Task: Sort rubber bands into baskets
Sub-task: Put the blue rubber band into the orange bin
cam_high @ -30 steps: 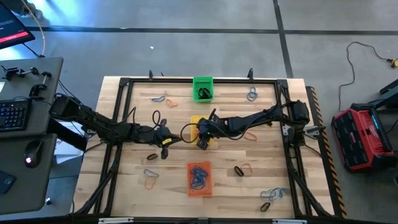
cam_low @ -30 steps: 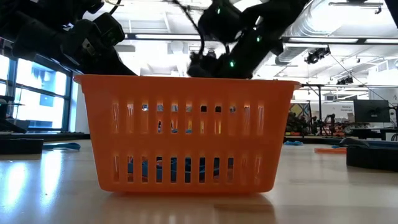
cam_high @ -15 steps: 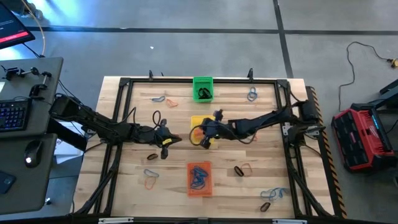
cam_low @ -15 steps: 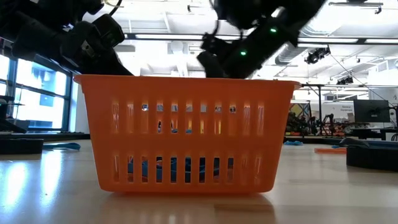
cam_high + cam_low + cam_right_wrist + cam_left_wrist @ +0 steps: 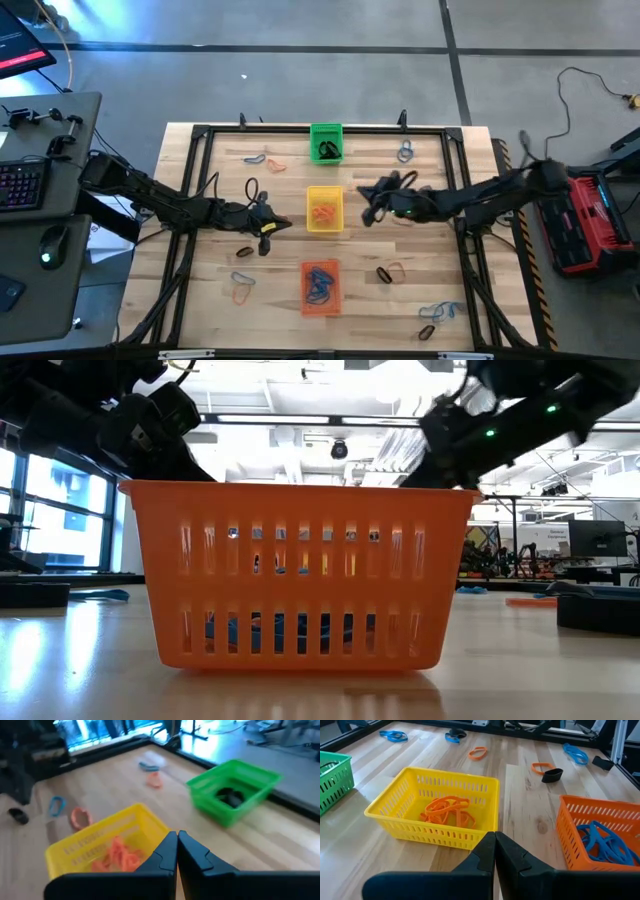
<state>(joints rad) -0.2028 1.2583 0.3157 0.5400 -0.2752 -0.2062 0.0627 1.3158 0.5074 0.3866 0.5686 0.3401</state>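
Seen from above, your wooden table (image 5: pixel 200 290) carries three baskets in a line down its middle. The green basket (image 5: pixel 325 142) sits at the far edge with black rubber bands (image 5: pixel 326 151) inside. The yellow basket (image 5: pixel 323 209) is in the centre, holding orange rubber bands (image 5: pixel 322 211). The orange basket (image 5: pixel 320 287) is nearest the front, holding blue rubber bands (image 5: pixel 319 284). Loose rubber bands (image 5: pixel 239 287) in black, orange and blue lie scattered on the table around the baskets.

Your left gripper (image 5: pixel 280 224) hovers just left of the yellow basket, fingers pressed together and holding nothing. Your right gripper (image 5: pixel 367 197) hovers just right of the yellow basket, its fingers also pressed together and empty in its wrist view.
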